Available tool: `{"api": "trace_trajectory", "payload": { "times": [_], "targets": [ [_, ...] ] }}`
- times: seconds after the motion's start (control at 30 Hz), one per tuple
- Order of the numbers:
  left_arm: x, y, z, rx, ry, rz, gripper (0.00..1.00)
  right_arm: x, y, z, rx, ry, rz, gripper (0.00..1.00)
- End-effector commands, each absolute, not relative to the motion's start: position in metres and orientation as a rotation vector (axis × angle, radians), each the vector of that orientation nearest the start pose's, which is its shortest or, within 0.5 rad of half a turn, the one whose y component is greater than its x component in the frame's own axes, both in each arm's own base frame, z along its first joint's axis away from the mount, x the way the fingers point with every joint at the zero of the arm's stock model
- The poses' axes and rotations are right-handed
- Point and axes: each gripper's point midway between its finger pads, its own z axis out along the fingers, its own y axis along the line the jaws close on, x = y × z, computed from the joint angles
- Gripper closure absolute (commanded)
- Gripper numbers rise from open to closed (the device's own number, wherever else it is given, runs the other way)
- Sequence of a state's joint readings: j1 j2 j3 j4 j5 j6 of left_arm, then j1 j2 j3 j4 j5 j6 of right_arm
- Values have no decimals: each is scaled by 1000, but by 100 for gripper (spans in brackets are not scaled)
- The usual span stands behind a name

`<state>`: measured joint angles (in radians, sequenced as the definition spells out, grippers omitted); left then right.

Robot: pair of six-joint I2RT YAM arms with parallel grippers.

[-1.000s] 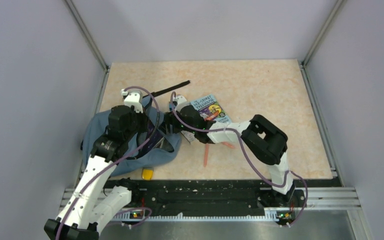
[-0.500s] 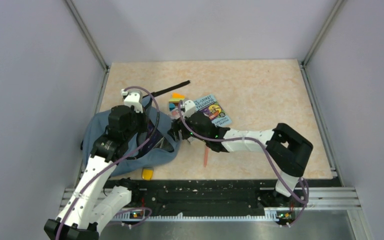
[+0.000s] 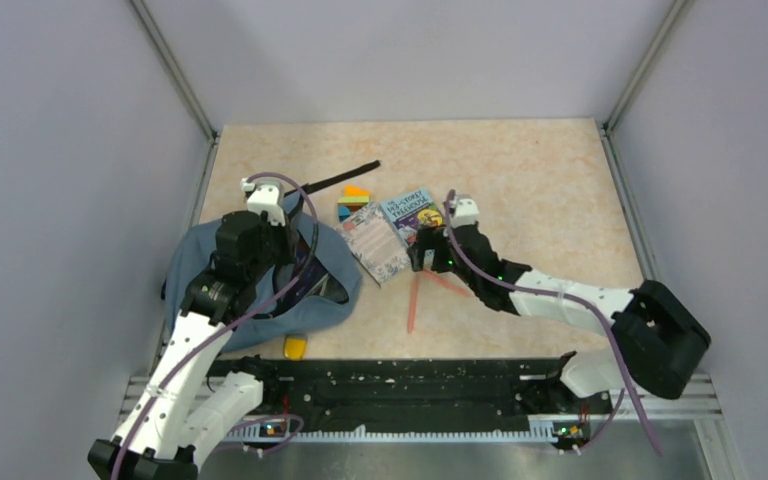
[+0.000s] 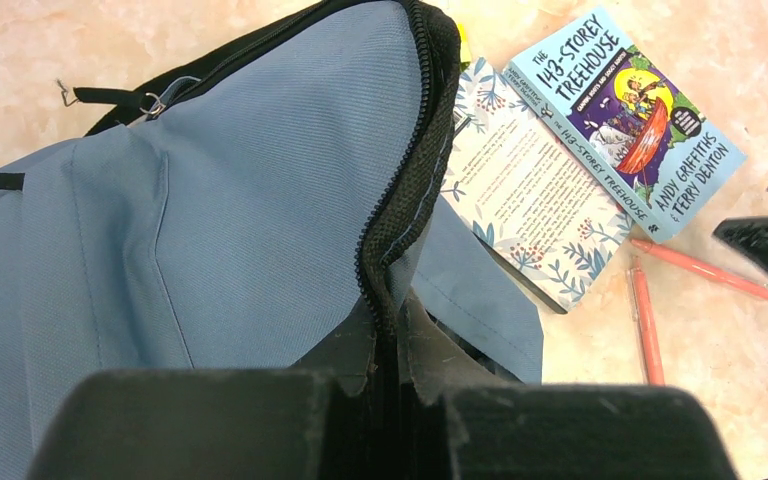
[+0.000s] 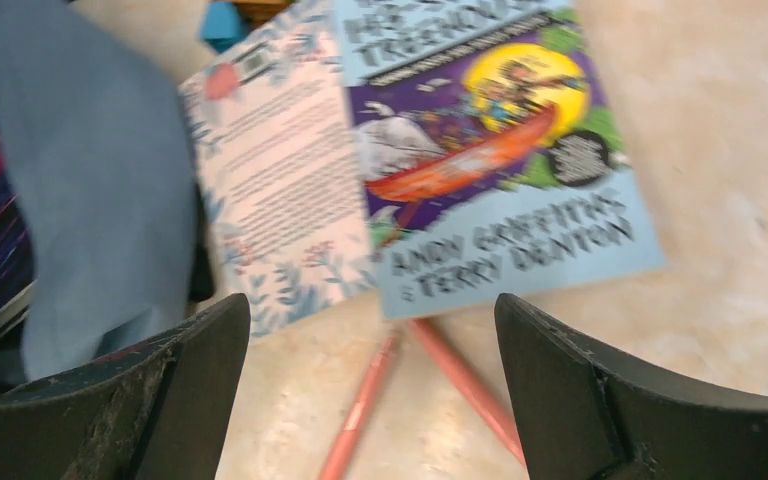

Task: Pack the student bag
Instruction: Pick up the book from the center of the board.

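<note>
Currently mid-packing, with several items loose outside the bag.

The student bag [image 4: 210, 220] lies slumped at the near left of the tabletop [image 3: 540, 190], its mouth facing right toward the loose items. Left claw [image 4: 385, 400] is pressed together on the bag's black zipper rim, lifting that edge so the opening gapes. Something dark with purple on it shows inside the mouth in the right wrist view, but it is too blurred to name.

Right claw [image 5: 370, 320] has its fingers spread wide with nothing between them. It hovers low over the two books just right of the bag.

- Floral-covered book [image 4: 530, 200]: flat, nearest the opening, right beside the bag's flap.
- Treehouse paperback [image 4: 630, 110]: flat, touching the floral book's right edge.
- Two salmon pens [image 4: 643, 320]: just near of the books, far ends close together.
- Coloured blocks [image 3: 353, 207]: just beyond the books.
- Yellow item [image 3: 295, 347]: near edge of the tabletop, beside the bag.

Judgement: the step in hand is picking the next item, most likely one of the books. Both lie flat, so the next move calls for getting a finger under an edge and closing across the book's thickness. The book then goes in through the raised mouth, and the left claw must hold the rim up meanwhile.

Risks: a flat cover may slip out of the grip, and dragging one book may shove the other.
</note>
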<state>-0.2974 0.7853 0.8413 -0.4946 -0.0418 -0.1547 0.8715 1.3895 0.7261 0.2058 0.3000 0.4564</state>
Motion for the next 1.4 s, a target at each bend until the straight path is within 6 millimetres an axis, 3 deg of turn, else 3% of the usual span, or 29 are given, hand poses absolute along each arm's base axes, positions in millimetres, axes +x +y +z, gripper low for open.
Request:
{"api": "trace_trajectory", "payload": {
  "times": [0.0,0.2,0.57,1.0,1.37],
  "targets": [
    [272,-96,258,138,1908,-336,100,298,260,134,85,2007,661,10],
    [272,-97,259,137,1906,-341,100,305,236,114,379,2021,847,7],
    [270,-96,261,136,1897,-338,100,303,213,92,678,1947,877,9],
    [273,-90,259,115,1905,-304,100,312,225,81,878,1865,1032,9],
    [274,-90,258,115,1909,-296,100,318,239,73,977,1832,1046,9]
  ]
}}
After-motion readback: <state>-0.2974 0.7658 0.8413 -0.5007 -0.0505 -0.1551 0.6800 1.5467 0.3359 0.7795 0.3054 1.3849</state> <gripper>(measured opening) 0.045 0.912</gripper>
